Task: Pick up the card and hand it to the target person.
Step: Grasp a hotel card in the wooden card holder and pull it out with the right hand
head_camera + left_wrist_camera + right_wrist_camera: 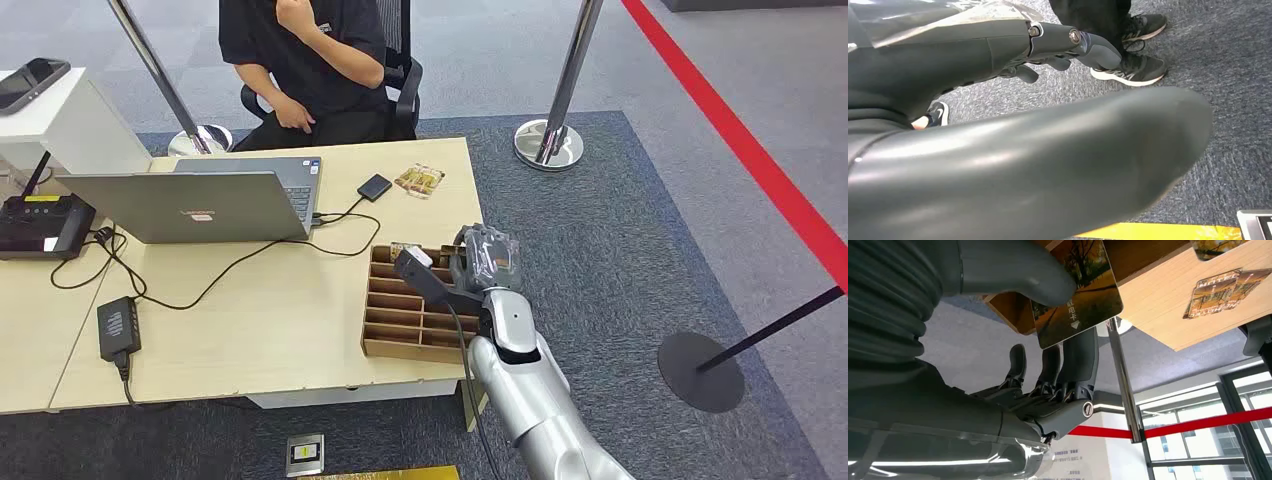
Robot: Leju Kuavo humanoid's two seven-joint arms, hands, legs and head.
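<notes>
In the right wrist view the card [1078, 295], printed with autumn trees, is pinched between my right hand's [1048, 365] thick thumb and a dark finger, close to the wooden slotted organizer [1013, 315]. Seen from the head, my right hand [485, 260] hovers over the far right corner of the organizer [400, 310] on the desk. The target person [310, 60], in black, sits on a chair behind the desk. My left hand [1048, 45] hangs beside my body above the carpet, fingers loosely extended and holding nothing.
More cards [419, 180] lie near the desk's far edge. A laptop [200, 205], cables, a small black box [374, 187] and a power brick [118, 328] cover the desk's left part. A stanchion [550, 140] stands to the right. A standing person's shoes [1133, 70] are near.
</notes>
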